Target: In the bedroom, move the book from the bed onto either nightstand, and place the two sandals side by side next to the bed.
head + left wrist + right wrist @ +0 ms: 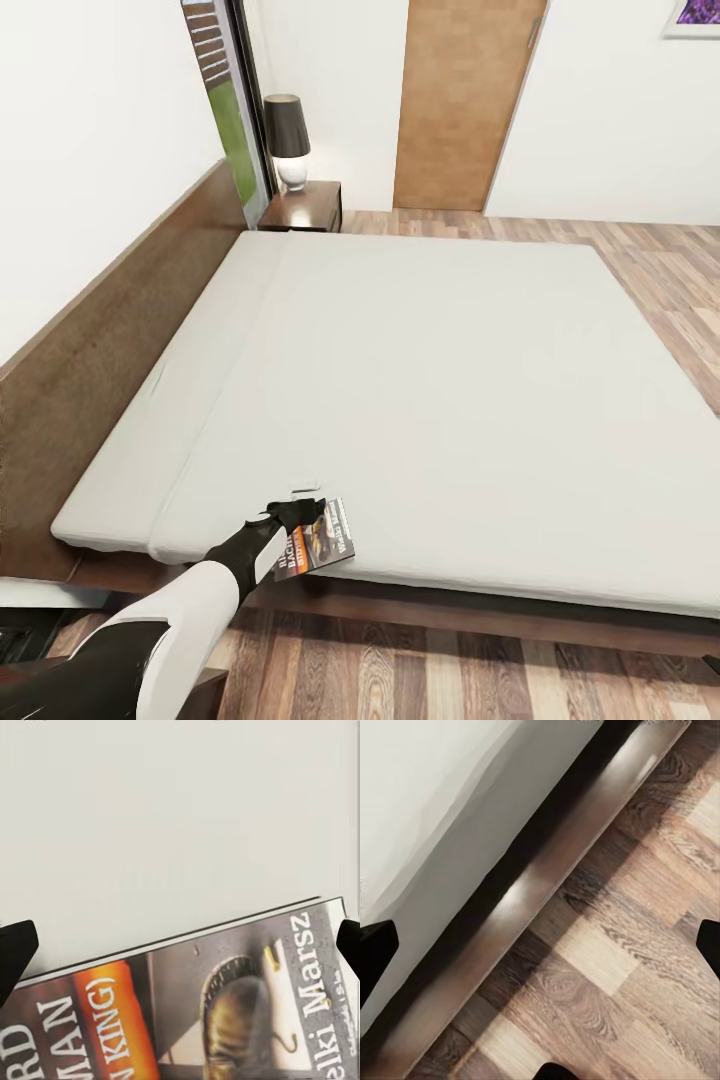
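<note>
The left gripper point(296, 516) sits over the book point(322, 550), its fingers spread wide with the cover between them in the left wrist view, not yet clamped; that wide spread probably lets it straddle the thin paperback. The book lies flat at the near edge of the bed point(450, 380), at about 6 o'clock on the mattress, within the arm's reach. The nightstand point(305, 208), carrying a lamp point(287, 140), stands at 12 o'clock beside the headboard. The right gripper point(540, 945) hangs parted over the floor point(645, 945) beside the bed frame, idle.
</note>
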Controlling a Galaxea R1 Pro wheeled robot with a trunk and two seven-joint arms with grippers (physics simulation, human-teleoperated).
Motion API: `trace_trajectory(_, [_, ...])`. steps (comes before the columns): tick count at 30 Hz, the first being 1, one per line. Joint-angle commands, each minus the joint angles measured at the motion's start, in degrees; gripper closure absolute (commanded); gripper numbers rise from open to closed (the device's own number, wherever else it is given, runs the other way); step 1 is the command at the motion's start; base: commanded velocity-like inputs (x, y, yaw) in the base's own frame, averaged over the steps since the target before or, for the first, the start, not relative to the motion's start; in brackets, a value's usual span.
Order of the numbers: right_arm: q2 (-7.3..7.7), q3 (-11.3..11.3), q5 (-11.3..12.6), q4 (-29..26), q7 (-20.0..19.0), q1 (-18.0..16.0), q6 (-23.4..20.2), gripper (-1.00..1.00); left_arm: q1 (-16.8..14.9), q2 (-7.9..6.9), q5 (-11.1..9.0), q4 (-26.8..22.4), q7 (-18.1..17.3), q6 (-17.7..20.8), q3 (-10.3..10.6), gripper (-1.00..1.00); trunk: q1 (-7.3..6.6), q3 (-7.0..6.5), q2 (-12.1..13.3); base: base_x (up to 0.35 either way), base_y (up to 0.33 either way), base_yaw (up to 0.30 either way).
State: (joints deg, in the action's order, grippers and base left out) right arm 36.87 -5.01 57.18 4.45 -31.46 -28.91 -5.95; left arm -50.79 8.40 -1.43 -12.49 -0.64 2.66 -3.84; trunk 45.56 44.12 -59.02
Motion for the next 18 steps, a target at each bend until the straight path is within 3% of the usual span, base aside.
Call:
trace_trajectory(1, [0.04, -0.4, 0.2, 0.2, -0.3, -0.1, -0.4, -1.0, 0.0, 0.04, -0.2, -0.1, -0.1, 0.3, -0.4, -1.0, -0.22, -0.15, 0.4, 0.0, 0.0, 0.0])
trace_trajectory(11, [0.04, -0.4, 0.2, 0.2, -0.4, -0.1, -0.4, -1.0, 0.0, 0.06, -0.2, -0.1, -0.6, 0.3, -0.4, -1.0, -2.2, -1.76, 4.0, 0.0, 0.0, 0.0])
trace_trajectory(13, [0.04, -0.4, 0.2, 0.2, -0.4, -0.1, -0.4, -1.0, 0.0, -0.04, -0.2, -0.1, -2.4, 0.3, -0.4, -1.0, -2.2, -1.76, 4.0, 0.0, 0.0, 0.0])
trace_trajectory(18, [0.04, -0.4, 0.2, 0.2, -0.4, -0.1, -0.4, -1.0, 0.0, -1.05, -0.2, -0.1, -12.5, 1.3, -0.8, -1.0, -2.2, -1.76, 4.0, 0.0, 0.0, 0.0])
